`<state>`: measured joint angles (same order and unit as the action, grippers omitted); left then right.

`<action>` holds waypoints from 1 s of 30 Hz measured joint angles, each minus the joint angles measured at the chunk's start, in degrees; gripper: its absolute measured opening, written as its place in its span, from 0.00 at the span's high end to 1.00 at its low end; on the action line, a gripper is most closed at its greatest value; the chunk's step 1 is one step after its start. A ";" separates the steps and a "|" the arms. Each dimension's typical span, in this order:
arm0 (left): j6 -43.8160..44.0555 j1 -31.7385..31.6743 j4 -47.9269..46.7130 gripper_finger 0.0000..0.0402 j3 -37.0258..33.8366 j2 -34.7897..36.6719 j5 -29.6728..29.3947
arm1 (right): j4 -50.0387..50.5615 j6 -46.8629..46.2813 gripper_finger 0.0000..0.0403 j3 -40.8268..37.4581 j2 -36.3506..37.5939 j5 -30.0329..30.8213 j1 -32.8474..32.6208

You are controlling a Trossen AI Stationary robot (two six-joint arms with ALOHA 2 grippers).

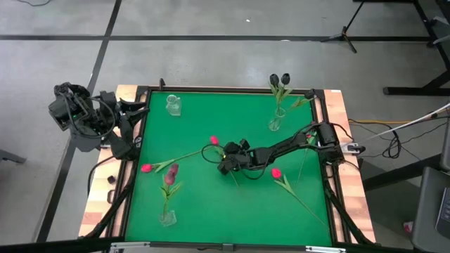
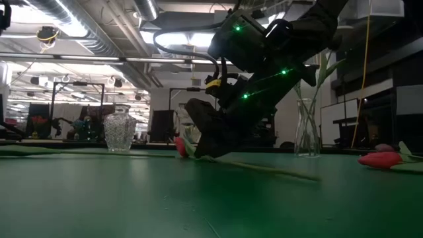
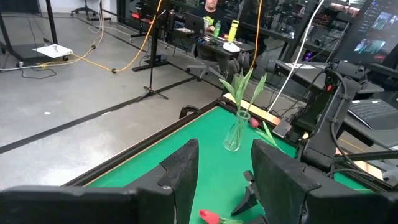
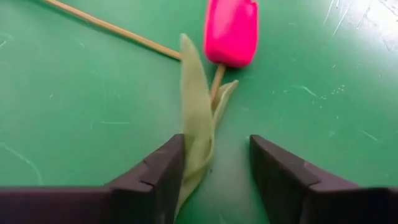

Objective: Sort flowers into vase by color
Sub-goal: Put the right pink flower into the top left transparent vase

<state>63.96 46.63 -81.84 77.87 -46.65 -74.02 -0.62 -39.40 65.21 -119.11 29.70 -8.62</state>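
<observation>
My right gripper (image 4: 214, 168) is open and low over the table's middle (image 1: 225, 166), astride the leaf and stem of a bright pink tulip (image 4: 231, 31) that lies flat on the green mat. That tulip's head (image 1: 214, 140) points toward the far edge. Two more pink tulips (image 1: 145, 168) (image 1: 275, 172) lie flat on the mat. A maroon tulip (image 1: 170, 173) stands in the near left vase (image 1: 166, 218). Three black tulips (image 1: 279, 80) stand in the far right vase (image 1: 275, 124). My left gripper (image 3: 227, 180) is open, parked off the table's left edge. My right gripper comes at the pink tulip from above, slanting down, with its fingers across the stem just below the head. The pale green leaf (image 4: 196, 143) lies against the inner side of one finger (image 4: 165, 174); the other finger stands apart. The tulip lies flat on the mat.
An empty glass vase (image 1: 174, 105) stands near the far left corner. The long stem (image 4: 112, 28) of another pink tulip ends beside the leaf, just below the head. A raised wooden rim (image 1: 337, 140) borders the mat. A person sits at a desk beyond the table (image 3: 211, 9).
</observation>
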 joint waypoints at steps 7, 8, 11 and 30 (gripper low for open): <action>0.09 0.00 0.00 0.64 0.00 0.00 0.00 | -0.16 0.21 0.89 -0.02 0.02 -2.29 -0.01; 0.13 0.00 0.00 0.64 0.00 0.00 0.00 | -0.16 0.23 0.93 -0.04 0.02 -2.27 -0.04; 0.17 0.00 0.01 0.64 0.00 0.00 0.00 | -0.23 0.34 0.98 -0.11 0.05 -2.25 -0.04; 0.46 0.00 0.02 0.64 0.00 0.00 0.19 | -6.40 7.16 0.99 -0.50 6.86 -0.40 0.10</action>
<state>64.42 46.63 -81.82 77.87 -46.65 -73.83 -7.01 -32.24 64.71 -112.25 29.30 -8.52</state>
